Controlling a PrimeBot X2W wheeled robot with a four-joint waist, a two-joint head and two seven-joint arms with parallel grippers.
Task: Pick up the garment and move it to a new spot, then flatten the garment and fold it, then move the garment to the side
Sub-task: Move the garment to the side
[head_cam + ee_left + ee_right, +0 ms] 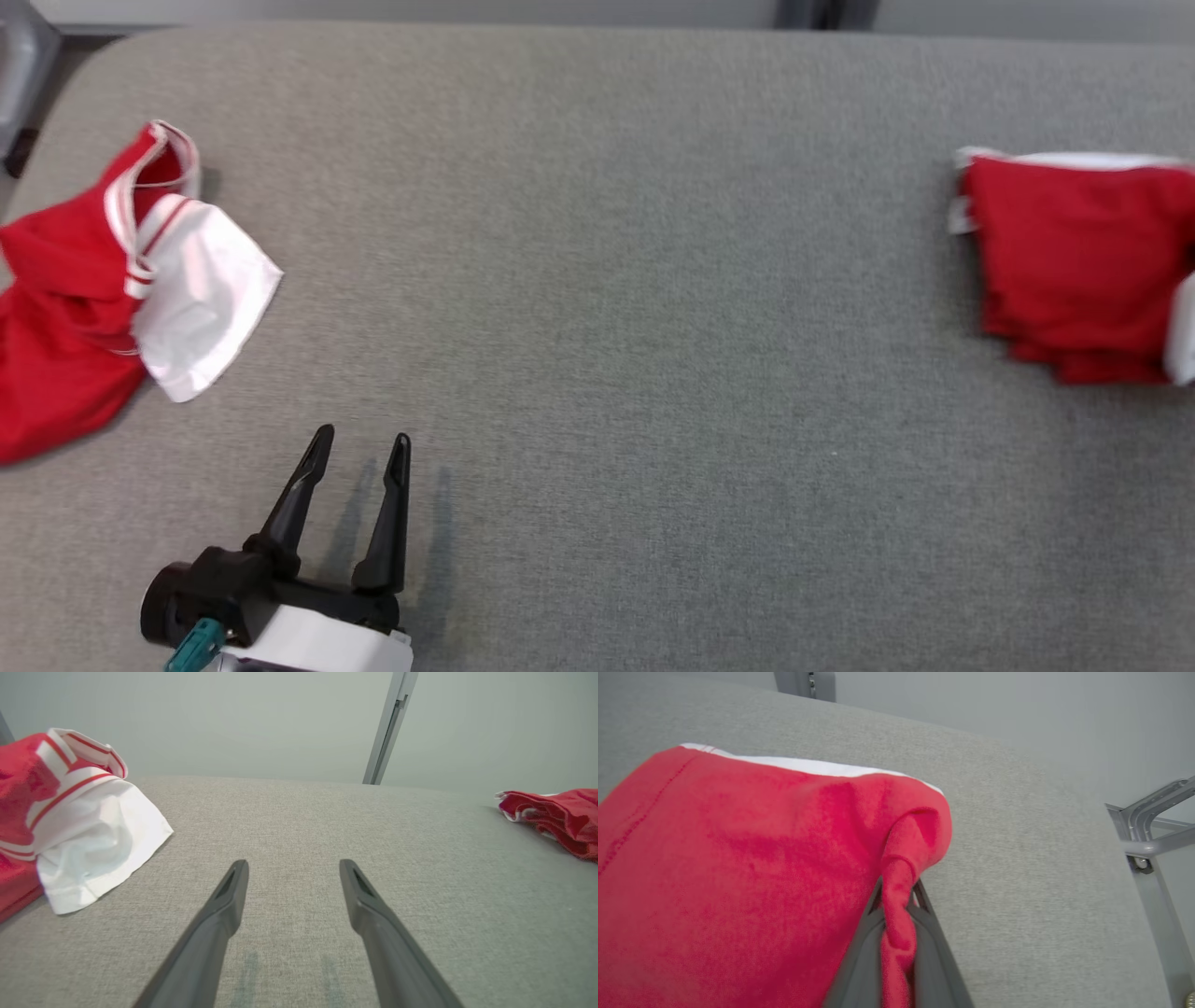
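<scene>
Where the folded red garment (1074, 261) is lying: at the far right of the grey table (653, 327) in the head view, with its right part running past the picture edge.
Folded red garment, look: it is showing a white strip along its far edge and several layers stacked at the near edge; the head view is blurring it a little.
Right gripper (896, 887): its two dark fingers are pressing together on a bunched corner of the folded red garment, and the red cloth is hanging down between them in the right wrist view.
Lift: I cannot tell if the cloth is resting on the table or rising from it.
Left gripper (362, 437): it is hovering low over bare table at the lower left, with the fingers standing apart and nothing between them.
Crumpled red garment (65, 308): it is lying at the left edge of the table, well apart from the folded one, and is touching neither gripper.
White sleeve (201, 299): it is spreading from the crumpled red garment toward the table's middle, near the left gripper.
Metal frame (1148, 830): it is standing beyond the table edge in the right wrist view.
</scene>
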